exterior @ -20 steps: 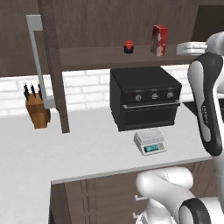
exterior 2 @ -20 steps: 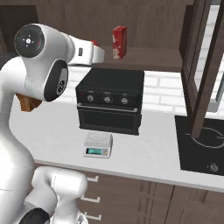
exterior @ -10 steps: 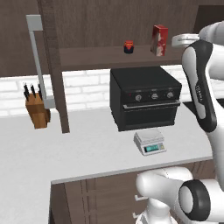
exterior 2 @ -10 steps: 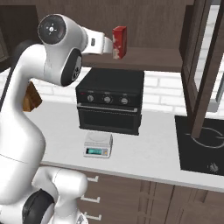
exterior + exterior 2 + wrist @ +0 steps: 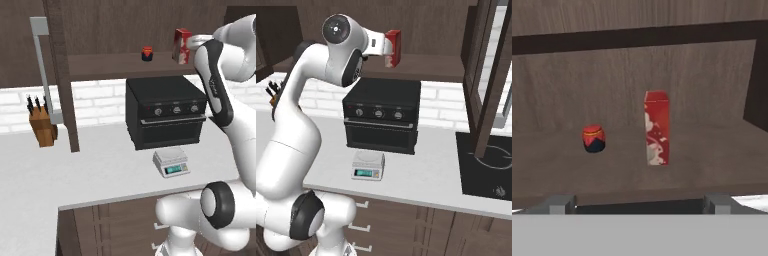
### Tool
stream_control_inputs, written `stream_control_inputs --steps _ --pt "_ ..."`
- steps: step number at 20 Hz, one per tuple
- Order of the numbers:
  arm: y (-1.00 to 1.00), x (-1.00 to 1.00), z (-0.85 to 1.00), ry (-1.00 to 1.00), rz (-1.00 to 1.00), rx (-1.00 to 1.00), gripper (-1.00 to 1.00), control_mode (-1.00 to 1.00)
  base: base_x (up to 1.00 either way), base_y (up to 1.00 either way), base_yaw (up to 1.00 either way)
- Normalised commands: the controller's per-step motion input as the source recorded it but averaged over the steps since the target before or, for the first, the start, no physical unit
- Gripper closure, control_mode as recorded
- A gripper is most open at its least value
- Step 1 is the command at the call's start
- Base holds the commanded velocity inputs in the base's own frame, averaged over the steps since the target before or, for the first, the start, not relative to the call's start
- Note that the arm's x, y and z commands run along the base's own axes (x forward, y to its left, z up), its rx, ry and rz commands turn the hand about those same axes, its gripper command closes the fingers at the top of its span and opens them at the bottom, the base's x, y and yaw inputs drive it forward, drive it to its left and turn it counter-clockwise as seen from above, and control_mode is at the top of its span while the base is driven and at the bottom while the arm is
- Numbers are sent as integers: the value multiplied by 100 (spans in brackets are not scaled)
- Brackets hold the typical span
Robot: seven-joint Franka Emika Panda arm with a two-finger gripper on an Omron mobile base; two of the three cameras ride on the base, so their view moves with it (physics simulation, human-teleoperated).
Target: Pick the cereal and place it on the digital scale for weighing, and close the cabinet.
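Hand [image 5: 639, 202] spread, facing cabinet [image 5: 662, 65] shelf, short of cereal [image 5: 656, 128]. Cereal upright, w/ small jar [image 5: 593, 138] near. Scale [image 5: 171, 162] on worktop [image 5: 90, 175] before oven [image 5: 166, 116].

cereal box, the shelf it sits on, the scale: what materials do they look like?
Cereal box: probably printed cardboard, going by its flat faces, sharp edges and red print with a pale picture.
Cabinet shelf: dark brown wood or wood veneer with visible grain and a matte finish.
Digital scale: likely pale grey plastic, smooth, with a greenish-blue display; its flat top plate could be plastic or metal.
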Motion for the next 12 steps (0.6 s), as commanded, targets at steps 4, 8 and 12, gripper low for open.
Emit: stream_control_inputs --steps 4,8,12 --pt "-25 39 0 0 0 0 -100 -100 0 0 0" --pt "-7 44 0 0 0 0 -100 -100 0 0 0" --pt "0 42 -1 0 0 0 -100 -100 0 0 0"
